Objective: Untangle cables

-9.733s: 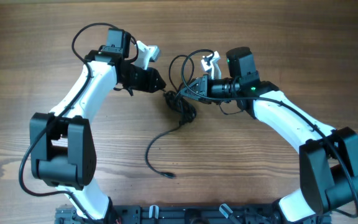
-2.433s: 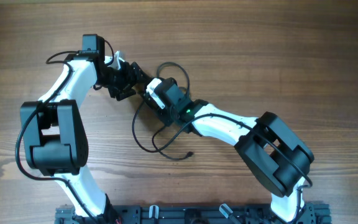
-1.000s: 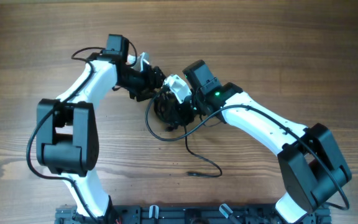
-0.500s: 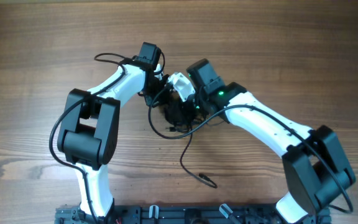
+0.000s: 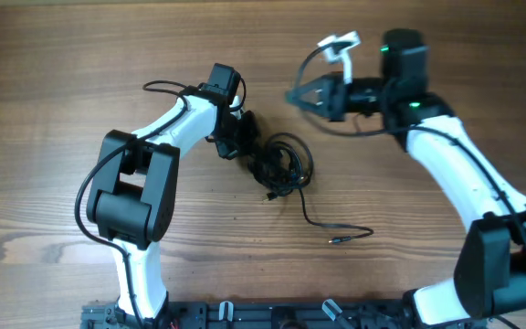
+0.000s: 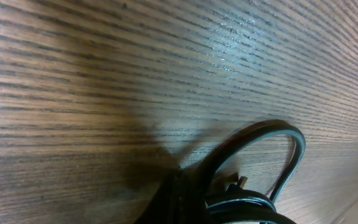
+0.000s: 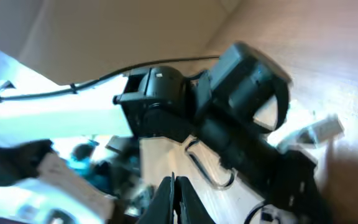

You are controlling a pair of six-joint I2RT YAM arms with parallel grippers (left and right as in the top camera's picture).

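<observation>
The cables lie as a small black tangle of loops on the wooden table, with one loose tail running to a plug end at the front. My left gripper is low at the tangle's left edge. In the left wrist view its dark jaws look closed, and a cable loop comes out right beside them. My right gripper is raised at the back right, apart from the cables. Its jaws are shut and empty in the right wrist view.
A thicker black wire loops off my left arm near its wrist. A black rail runs along the table's front edge. The right wrist view shows my left arm, blurred.
My right gripper has left the tangle and swung up and to the back right. The tangle has shifted slightly right, and its loose tail now lies further right. My left gripper stays at the tangle.
</observation>
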